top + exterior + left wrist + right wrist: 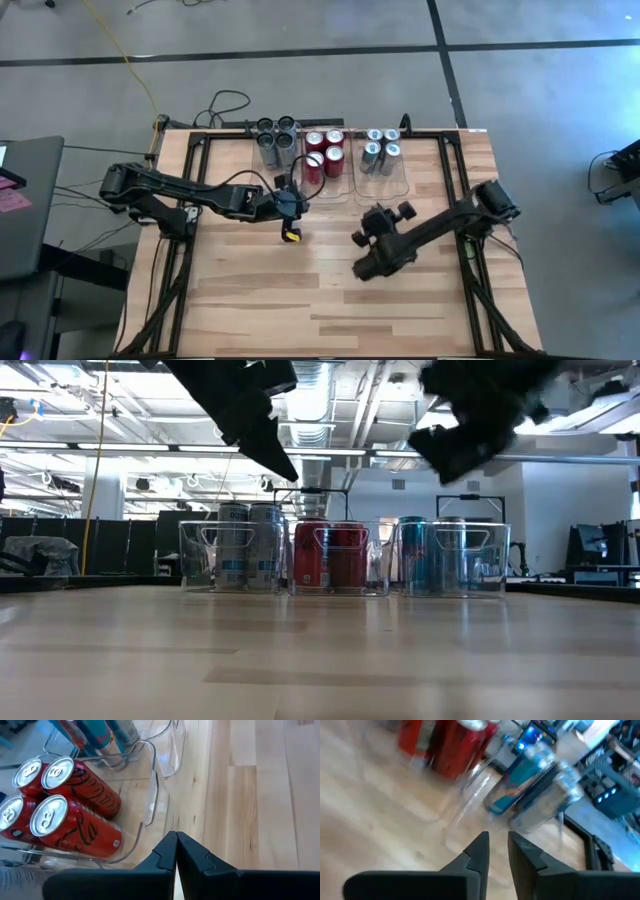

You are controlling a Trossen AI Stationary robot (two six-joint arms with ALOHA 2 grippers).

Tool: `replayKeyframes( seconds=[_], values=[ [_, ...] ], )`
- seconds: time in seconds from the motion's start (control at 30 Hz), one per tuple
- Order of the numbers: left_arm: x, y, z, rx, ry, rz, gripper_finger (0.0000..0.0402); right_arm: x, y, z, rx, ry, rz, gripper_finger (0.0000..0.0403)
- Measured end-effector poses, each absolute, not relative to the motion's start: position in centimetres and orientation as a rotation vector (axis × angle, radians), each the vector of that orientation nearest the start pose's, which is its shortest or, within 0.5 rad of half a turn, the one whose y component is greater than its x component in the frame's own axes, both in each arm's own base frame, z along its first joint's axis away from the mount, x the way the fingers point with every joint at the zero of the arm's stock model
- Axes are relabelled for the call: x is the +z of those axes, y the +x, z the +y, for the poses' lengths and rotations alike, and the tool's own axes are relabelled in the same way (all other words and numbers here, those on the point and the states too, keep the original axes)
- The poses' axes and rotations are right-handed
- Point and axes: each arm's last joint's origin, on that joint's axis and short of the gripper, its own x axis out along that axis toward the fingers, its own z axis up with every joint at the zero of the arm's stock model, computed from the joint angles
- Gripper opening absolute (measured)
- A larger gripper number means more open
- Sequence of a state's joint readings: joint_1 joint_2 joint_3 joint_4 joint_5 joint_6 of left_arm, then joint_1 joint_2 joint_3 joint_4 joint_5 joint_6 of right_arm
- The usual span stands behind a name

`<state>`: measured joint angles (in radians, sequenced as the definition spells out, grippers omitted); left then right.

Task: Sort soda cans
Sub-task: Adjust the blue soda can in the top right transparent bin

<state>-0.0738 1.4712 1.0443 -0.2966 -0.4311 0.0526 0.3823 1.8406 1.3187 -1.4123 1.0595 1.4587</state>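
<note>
**Reaching the Right Hand Over the Bins**

All soda cans stand in three clear bins at the table's (330, 290) far edge: grey cans (276, 140) in one, red cans (322, 152) in the middle, blue cans (381, 148) in the third. No can remains on the open table. The left hand (176, 851) is fully closed and empty, just beside the red bin. The right hand (498, 845) holds nothing, fingers slightly parted. Not yet complete; reach the right arm in over the red and blue cans, avoiding the bin walls.
</note>
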Motion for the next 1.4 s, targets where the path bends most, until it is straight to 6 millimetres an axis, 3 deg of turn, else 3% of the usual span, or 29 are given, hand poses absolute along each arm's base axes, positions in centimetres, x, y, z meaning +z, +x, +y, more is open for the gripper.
replayKeyframes(
  seconds=[0.2, 0.33, 0.47, 0.53, 0.67, 0.87, 0.97, 1.07, 1.2, 1.4],
  values=[
    [26.5, 30.6, -1.0, 0.315, 0.265, 0.700, 0.0006, 29.0, 29.0, 5.5, -1.105, -0.101, 0.837, 0.0111],
    [27.7, 29.6, -0.8, 0.316, 0.275, 0.691, 0.0006, 33.5, 28.7, 0.7, -0.923, -0.027, 0.931, 0.0090],
    [28.6, 28.7, -0.4, 0.333, 0.262, 0.677, 0.0006, 35.4, 28.4, -5.4, -0.653, 0.115, 0.956, 0.0070],
    [28.8, 28.4, -0.2, 0.342, 0.253, 0.679, 0.0006, 35.5, 28.1, -8.1, -0.540, 0.137, 0.973, 0.0070],
    [28.8, 28.1, 0.1, 0.352, 0.245, 0.701, 0.0006, 35.0, 27.3, -12.1, -0.471, 0.062, 1.023, 0.0099],
    [28.9, 28.2, 1.1, 0.384, 0.231, 0.692, 0.0006, 33.8, 27.8, -15.6, -0.441, -0.047, 1.034, 0.0189],
    [29.0, 28.2, 1.9, 0.413, 0.219, 0.683, 0.0006, 32.1, 29.0, -16.7, -0.387, -0.102, 1.081, 0.0209],
    [29.0, 28.2, 2.7, 0.440, 0.208, 0.685, 0.0006, 30.0, 30.4, -17.5, -0.336, -0.151, 1.140, 0.0200],
    [29.0, 28.1, 3.4, 0.465, 0.199, 0.689, 0.0006, 28.5, 31.7, -18.3, -0.301, -0.168, 1.196, 0.0156],
    [29.0, 28.0, 4.0, 0.486, 0.192, 0.692, 0.0006, 28.0, 32.6, -19.1, -0.281, -0.183, 1.236, 0.0085]
  ],
)
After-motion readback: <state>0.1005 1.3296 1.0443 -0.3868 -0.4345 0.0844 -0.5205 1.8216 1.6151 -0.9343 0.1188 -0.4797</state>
